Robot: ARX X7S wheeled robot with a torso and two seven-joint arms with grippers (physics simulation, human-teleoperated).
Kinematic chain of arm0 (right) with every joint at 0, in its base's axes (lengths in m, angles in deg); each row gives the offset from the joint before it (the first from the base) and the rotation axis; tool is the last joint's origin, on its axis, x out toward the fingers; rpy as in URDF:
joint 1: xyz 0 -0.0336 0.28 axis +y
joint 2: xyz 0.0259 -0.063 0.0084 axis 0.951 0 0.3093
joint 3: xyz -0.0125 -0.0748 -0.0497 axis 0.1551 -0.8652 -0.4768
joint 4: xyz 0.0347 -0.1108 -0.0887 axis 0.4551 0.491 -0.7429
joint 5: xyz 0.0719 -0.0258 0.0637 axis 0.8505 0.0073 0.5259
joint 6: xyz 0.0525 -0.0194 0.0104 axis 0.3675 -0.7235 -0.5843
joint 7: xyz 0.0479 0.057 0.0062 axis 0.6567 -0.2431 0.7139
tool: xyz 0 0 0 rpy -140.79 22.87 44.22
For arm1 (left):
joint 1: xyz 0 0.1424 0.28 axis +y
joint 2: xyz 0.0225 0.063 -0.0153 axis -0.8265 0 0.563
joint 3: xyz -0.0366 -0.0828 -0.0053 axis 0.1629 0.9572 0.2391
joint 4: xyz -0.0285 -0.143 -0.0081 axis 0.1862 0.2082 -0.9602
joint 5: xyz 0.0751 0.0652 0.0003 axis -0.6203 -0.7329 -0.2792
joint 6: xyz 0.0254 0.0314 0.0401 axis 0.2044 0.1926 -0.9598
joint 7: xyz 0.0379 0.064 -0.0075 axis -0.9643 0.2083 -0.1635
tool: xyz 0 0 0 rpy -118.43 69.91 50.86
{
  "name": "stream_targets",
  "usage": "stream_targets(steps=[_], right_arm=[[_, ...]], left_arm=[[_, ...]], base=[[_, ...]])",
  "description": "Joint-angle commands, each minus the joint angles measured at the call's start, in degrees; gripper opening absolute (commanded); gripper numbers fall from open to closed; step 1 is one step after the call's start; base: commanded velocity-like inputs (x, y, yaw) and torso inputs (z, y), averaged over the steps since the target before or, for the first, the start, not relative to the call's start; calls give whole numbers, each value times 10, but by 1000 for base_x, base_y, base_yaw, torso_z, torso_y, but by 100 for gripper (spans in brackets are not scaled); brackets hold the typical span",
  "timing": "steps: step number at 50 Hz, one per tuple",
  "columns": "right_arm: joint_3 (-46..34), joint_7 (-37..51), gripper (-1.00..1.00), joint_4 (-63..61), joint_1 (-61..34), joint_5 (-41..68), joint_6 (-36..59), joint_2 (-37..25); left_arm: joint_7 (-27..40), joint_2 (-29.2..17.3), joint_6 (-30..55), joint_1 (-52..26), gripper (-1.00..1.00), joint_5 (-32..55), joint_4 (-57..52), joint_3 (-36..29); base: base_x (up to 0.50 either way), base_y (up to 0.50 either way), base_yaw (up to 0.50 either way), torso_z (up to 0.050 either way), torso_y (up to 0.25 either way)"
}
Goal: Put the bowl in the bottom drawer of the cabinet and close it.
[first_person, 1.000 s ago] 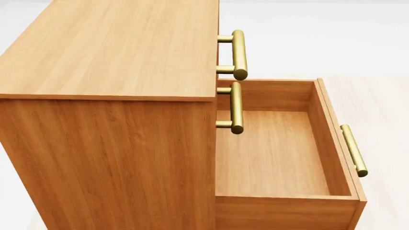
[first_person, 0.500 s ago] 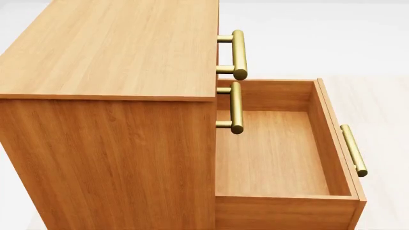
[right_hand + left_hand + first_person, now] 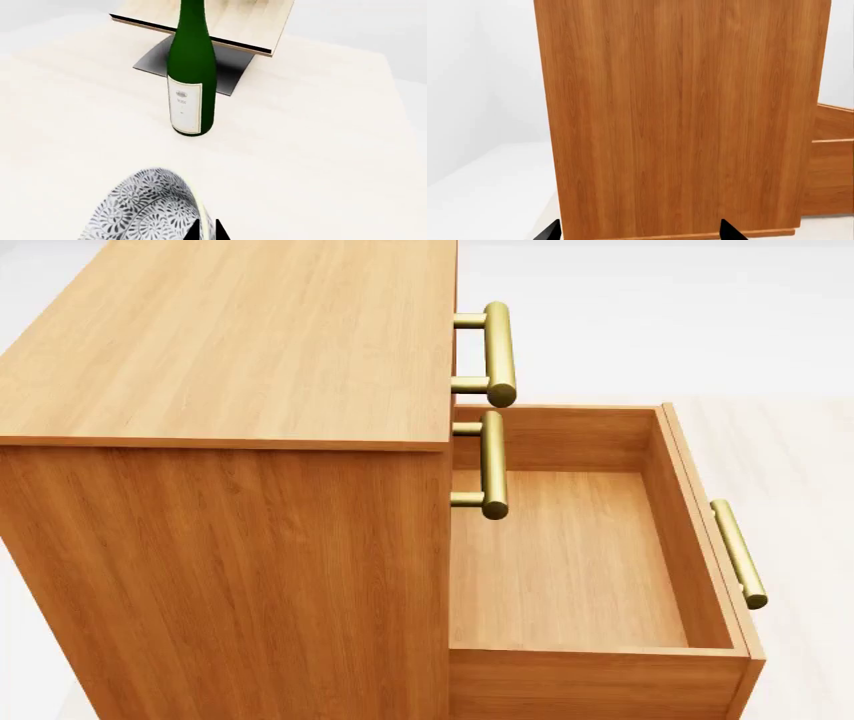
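The honey-brown cabinet (image 3: 227, 350) fills the head view, and neither gripper shows there. Its bottom drawer (image 3: 574, 560) stands pulled out with a bare floor, its brass handle (image 3: 738, 553) at the right. In the left wrist view my left gripper (image 3: 637, 235) is open, its fingertips (image 3: 550, 233) wide apart, facing the cabinet's side panel (image 3: 680, 115). The white bowl (image 3: 143, 210) with grey-blue floral pattern shows only in the right wrist view. My right gripper (image 3: 205, 231) is shut on the bowl's rim, one finger inside and one outside.
A green wine bottle (image 3: 191, 80) stands upright on the pale surface beyond the bowl. Behind it is a pale wooden rack (image 3: 220, 25) on a grey base (image 3: 223, 75). Two upper drawer handles (image 3: 498, 340) (image 3: 493, 465) jut out over the open drawer's back left.
The head view is unchanged, showing just as much below the drawer's front. The drawer stands as before.
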Motion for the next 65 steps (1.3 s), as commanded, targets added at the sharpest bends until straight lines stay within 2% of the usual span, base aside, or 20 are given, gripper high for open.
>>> stream_targets(steps=[1,4,6,14,28,41,65], right_arm=[[-17,-10,-100,-53,2,-4,3,1],[-21,-11,-100,-58,-1,-4,6,0],[-24,-11,-100,-65,-4,-4,9,-2],[-43,-21,-100,-97,-26,-4,23,-10],[-79,-39,-100,-73,-80,-13,24,-22],[-115,-60,-100,-13,-155,-22,24,-31],[-203,-112,-100,184,-312,-62,-50,-5]], left_arm=[[2,-4,7,2,100,2,-12,0],[3,-5,9,2,100,2,-14,0],[0,2,-19,-2,100,0,20,-3],[1,-3,-1,-4,100,4,1,-2],[5,-6,7,-2,100,3,-9,-4],[7,-7,7,-1,100,3,-10,-6],[9,-12,6,0,100,10,-15,-7]], base=[[0,0,0,0,0],[0,0,0,0,0],[0,0,0,0,0],[0,0,0,0,0],[0,0,0,0,0],[0,0,0,0,0],[0,0,0,0,0]])
